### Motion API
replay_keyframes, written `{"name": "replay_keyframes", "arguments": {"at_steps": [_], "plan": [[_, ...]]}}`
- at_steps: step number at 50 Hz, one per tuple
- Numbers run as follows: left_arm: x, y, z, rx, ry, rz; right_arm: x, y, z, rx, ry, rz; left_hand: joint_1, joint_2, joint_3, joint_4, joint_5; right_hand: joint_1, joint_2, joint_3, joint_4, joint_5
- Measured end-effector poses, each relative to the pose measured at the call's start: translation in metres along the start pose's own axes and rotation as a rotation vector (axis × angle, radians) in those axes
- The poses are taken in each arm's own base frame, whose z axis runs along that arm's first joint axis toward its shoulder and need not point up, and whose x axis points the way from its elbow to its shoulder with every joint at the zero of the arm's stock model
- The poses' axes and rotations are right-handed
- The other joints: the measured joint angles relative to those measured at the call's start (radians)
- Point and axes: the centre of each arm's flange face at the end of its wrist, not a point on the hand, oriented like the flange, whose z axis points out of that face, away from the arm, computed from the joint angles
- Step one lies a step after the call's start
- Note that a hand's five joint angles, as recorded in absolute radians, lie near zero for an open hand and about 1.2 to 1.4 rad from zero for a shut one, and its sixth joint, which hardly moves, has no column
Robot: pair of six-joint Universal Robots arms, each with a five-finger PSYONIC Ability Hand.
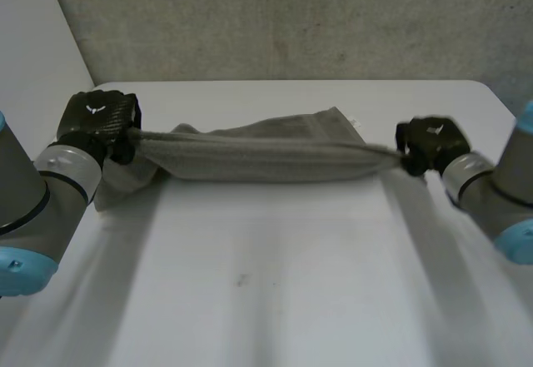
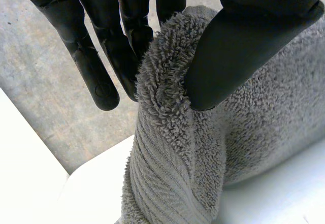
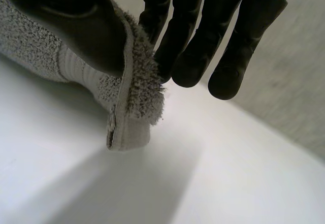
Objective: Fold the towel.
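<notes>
A grey terry towel [image 1: 266, 152] hangs stretched between my two hands over the far half of the white table [image 1: 275, 284]. My left hand [image 1: 100, 121] holds the towel's left end. In its own wrist view the thumb [image 2: 238, 46] presses the towel [image 2: 177, 148] against the fingers [image 2: 127, 41]. My right hand [image 1: 429, 144] holds the right end. There the thumb [image 3: 81, 26] pinches a hemmed corner of the towel [image 3: 129, 112] against the fingers [image 3: 188, 36]. The towel's middle is taut above the table, and only its far part rests on the table.
A grey concrete wall [image 1: 291, 17] rises behind the table's far edge. The near half of the table is bare white surface. My two grey arms flank the towel at either side.
</notes>
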Motion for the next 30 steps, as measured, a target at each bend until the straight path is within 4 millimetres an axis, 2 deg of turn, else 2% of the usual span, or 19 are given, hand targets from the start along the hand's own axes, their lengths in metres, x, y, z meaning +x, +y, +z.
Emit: {"name": "replay_keyframes", "arguments": {"at_steps": [6, 10, 12, 17, 24, 30], "plan": [[0.003, 0.001, -0.007, -0.014, 0.012, 0.004, 0.018, -0.050, -0.023, 0.104, 0.030, -0.190, 0.000, 0.000, 0.000, 0.000, 0.000, 0.000, 0.000, 0.000, 0.000, 0.000], [0.005, 0.000, -0.017, -0.028, 0.020, 0.008, 0.023, -0.069, -0.040, 0.113, 0.047, -0.329, 0.000, 0.000, 0.000, 0.000, 0.000, 0.000, 0.000, 0.000, 0.000, 0.000], [0.005, -0.001, -0.028, -0.049, 0.027, 0.010, 0.026, -0.078, -0.054, 0.084, 0.056, -0.440, 0.000, 0.000, 0.000, 0.000, 0.000, 0.000, 0.000, 0.000, 0.000, 0.000], [0.006, -0.001, -0.053, -0.097, 0.046, 0.012, 0.029, -0.091, -0.083, 0.004, 0.056, -0.593, 0.000, 0.000, 0.000, 0.000, 0.000, 0.000, 0.000, 0.000, 0.000, 0.000], [0.009, 0.003, -0.086, -0.165, 0.075, 0.018, 0.027, -0.097, -0.116, -0.115, 0.001, -0.623, 0.000, 0.000, 0.000, 0.000, 0.000, 0.000, 0.000, 0.000, 0.000, 0.008], [0.010, 0.006, -0.090, -0.182, 0.080, 0.021, 0.028, -0.090, -0.126, -0.207, -0.059, -0.608, 0.001, 0.001, 0.000, 0.000, 0.000, 0.000, 0.000, 0.000, 0.000, 0.008]]}}
